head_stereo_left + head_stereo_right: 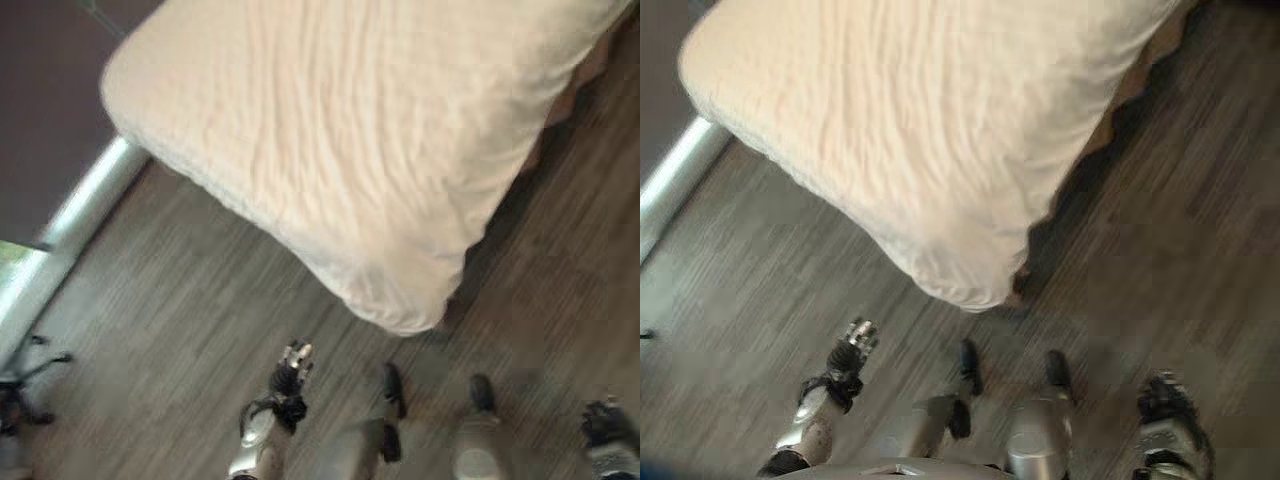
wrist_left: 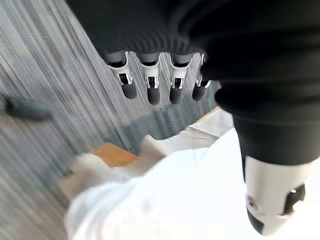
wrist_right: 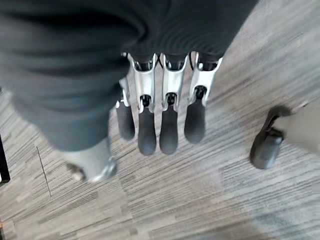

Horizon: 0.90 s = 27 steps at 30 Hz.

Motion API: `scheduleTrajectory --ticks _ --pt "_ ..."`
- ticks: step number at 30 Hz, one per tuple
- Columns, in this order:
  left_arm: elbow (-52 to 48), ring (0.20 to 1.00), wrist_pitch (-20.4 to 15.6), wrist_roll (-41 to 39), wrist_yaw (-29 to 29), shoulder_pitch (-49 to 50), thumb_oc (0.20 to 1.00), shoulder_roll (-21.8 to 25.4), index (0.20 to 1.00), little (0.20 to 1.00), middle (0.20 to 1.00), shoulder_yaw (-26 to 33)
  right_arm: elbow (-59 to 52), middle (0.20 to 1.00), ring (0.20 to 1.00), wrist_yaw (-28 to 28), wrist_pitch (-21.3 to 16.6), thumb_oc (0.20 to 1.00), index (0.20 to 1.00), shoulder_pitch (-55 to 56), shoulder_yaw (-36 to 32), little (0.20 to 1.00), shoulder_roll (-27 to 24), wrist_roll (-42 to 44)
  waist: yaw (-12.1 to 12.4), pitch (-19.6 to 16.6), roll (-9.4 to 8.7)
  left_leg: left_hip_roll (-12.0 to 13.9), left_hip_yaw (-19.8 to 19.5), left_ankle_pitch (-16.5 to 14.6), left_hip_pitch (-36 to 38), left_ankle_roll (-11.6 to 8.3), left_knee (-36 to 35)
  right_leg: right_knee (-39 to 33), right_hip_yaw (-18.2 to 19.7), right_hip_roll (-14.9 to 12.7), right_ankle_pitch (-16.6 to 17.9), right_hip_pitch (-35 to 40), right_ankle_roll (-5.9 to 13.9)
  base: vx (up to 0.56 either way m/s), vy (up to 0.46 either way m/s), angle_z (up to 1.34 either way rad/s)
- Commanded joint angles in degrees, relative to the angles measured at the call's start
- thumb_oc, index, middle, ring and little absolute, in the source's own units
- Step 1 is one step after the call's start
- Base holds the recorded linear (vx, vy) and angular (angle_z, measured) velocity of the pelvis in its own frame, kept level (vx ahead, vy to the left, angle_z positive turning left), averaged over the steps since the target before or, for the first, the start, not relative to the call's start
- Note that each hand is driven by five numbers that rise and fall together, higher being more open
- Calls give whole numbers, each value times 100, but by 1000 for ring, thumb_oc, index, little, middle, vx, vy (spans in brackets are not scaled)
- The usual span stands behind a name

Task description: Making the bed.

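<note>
Both hands hang empty over the wood floor (image 1: 200, 300), the left hand with fingers (image 3: 169, 130) straight and loose, the right hand with fingers still partly curled, so reach up and ahead of the fingertips to the bed's cream blanket (image 1: 350, 140) and grab its drooping corner.

Silver dark-tipped robot hand (image 3: 160, 120), ribbed cover

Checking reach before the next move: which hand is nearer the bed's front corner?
The left hand: it hangs over the floor just short of the bed corner. The right hand hangs far off to the other side, low. Both are empty, the left open and the right only starting to open.
</note>
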Motion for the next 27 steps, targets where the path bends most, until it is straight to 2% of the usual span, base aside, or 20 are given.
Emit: scheduleTrajectory --ticks 1,2,3,4,5,6,7,8,9,10,11,12,14,15,16,17,18,19,21,27 --pt "-217 1000 -361 278 254 -112 1000 -181 1000 1000 1000 256 -1403 1000 1000 -348 -544 1000 1000 534 73 1000 -373 -245 149 -175 26 -117 -1219 -623 420 53 1199 137 1134 488 594 -483 120 -6 90 -143" --pt "-218 1000 -361 279 255 -109 1000 -172 1000 1000 1000 259 -1431 1000 1000 -367 -538 1000 1000 547 74 1000 -353 -255 163 -190 4 -128 -1204 -601 398 49 1196 133 1156 479 615 -508 128 36 142 -119" --pt "-245 1000 -356 375 334 -62 1000 -179 1000 1000 1000 310 -1889 1000 1000 -406 -570 1000 1000 721 99 1000 -220 -295 178 -276 -127 -206 -1505 -654 508 63 1286 167 1512 570 703 -567 208 -7 255 -218" --pt "-396 1000 -312 607 251 44 1000 -92 1000 1000 1000 300 -2929 1000 1000 -278 -568 1000 1000 1071 116 1000 -55 -453 68 -484 -187 -104 -1430 -1030 1097 185 173 207 2029 871 890 -806 375 -82 334 -240" --pt "-377 1000 -281 778 187 -5 1000 -24 1000 1000 1000 185 -3115 1000 1000 -298 -624 1000 1000 1175 35 1000 -14 -476 -51 -552 -255 -87 -1157 -1245 1223 301 -196 82 2144 835 1077 -870 467 -198 407 -239" --pt "-329 1000 -318 942 172 -63 1000 32 1000 1000 1000 129 -3512 1000 1000 -342 -697 1000 1000 1340 -77 1000 119 -577 -156 -618 -337 -135 -957 -1218 1270 385 -518 -223 2266 769 1402 -1004 632 -253 291 -157" --pt "-354 1000 -358 994 189 -81 1000 99 1000 1000 1000 116 -3702 1000 1000 -391 -760 1000 1000 1398 -81 1000 186 -682 -190 -620 -416 -168 -738 -1218 1296 441 -655 -402 2204 734 1638 -1135 729 -288 311 -171" --pt "-393 1000 -368 992 229 -82 1000 172 1000 1000 1000 110 -3883 1000 1000 -489 -849 1000 1000 1398 -69 1000 300 -765 -117 -574 -459 -167 -429 -1134 1333 488 -864 -579 1813 600 1803 -1334 765 -211 166 -154" --pt "-393 1000 -367 992 230 -85 1000 179 1000 1000 1000 111 -3895 1000 1000 -499 -845 1000 1000 1400 -68 1000 312 -774 -107 -578 -484 -181 -417 -1101 1332 483 -890 -594 1834 587 1830 -1345 770 -278 154 -131" --pt "-547 1000 -347 1002 265 -53 1000 247 1000 1000 1000 98 -4191 1000 1000 -556 -897 1000 1000 1468 58 1000 411 -906 -50 -485 -467 -148 -161 -1039 1340 519 -979 -505 1179 468 1666 -1460 676 -407 146 -133" --pt "-686 1000 -290 1152 314 44 1000 323 1000 1000 1000 201 -4327 1000 1000 -514 -809 1000 1000 1528 291 1000 520 -1062 142 -378 -415 -43 316 -929 1249 541 -882 225 -139 133 1153 -1329 385 -553 211 -139" --pt "-641 1000 -270 1195 325 101 1000 307 1000 1000 1000 281 -4181 1000 1000 -539 -762 1000 1000 1509 404 1000 576 -1171 267 -364 -383 56 599 -829 1212 595 -876 903 -561 98 882 -1171 281 -480 174 -200" --pt "-595 1000 -207 1195 324 231 1000 239 1000 1000 1000 388 -4105 1000 1000 -537 -621 1000 1000 1510 528 1000 578 -1407 420 -415 -362 121 903 -741 1220 679 -935 1577 -711 138 584 -885 220 -275 90 -175" --pt "-597 1000 -206 1195 325 231 1000 240 1000 1000 1000 389 -4107 1000 1000 -539 -620 1000 1000 1509 529 1000 580 -1409 430 -424 -367 119 914 -729 1209 679 -940 1579 -699 138 594 -904 219 -282 79 -120" --pt "-631 1000 -125 1251 293 394 1000 166 1000 1000 1000 380 -4223 1000 1000 -531 -605 1000 1000 1500 556 1000 653 -1458 572 -588 -344 84 1074 -639 1171 767 -981 1925 -892 65 468 -516 186 -215 36 -84" --pt "-663 1000 -96 1277 256 448 1000 126 1000 1000 1000 317 -4219 1000 1000 -530 -630 1000 1000 1504 549 1000 678 -1402 612 -655 -365 39 1099 -617 1160 785 -986 1894 -900 84 485 -349 193 -267 11 -57" --pt "-658 1000 -76 1290 224 473 1000 87 1000 1000 1000 237 -4278 1000 1000 -517 -646 1000 1000 1531 557 1000 732 -1365 660 -740 -409 -18 1131 -611 1139 769 -1004 1450 -961 101 334 -19 175 -115 -29 -29" --pt "-658 1000 -76 1290 224 473 1000 88 1000 1000 1000 236 -4281 1000 1000 -518 -645 1000 1000 1532 557 1000 734 -1366 661 -747 -398 -4 1129 -595 1129 766 -1011 1406 -968 116 370 -11 170 -125 -69 -27" --pt "-745 1000 -23 1329 71 581 1000 -17 1000 1000 1000 7 -4253 1000 1000 -409 -600 1000 1000 1565 670 1000 689 -1379 693 -1037 -487 -72 1225 -516 1083 664 -1129 -40 -1070 100 193 441 188 -106 -116 -26" --pt "-670 1000 51 1472 14 537 1000 -94 1000 1000 1000 -224 -4464 1000 1000 -395 -453 1000 1000 1725 795 1000 423 -1976 654 -1281 -568 -24 1186 -269 1176 563 -1441 -585 -998 194 304 774 148 -51 -100 -13"
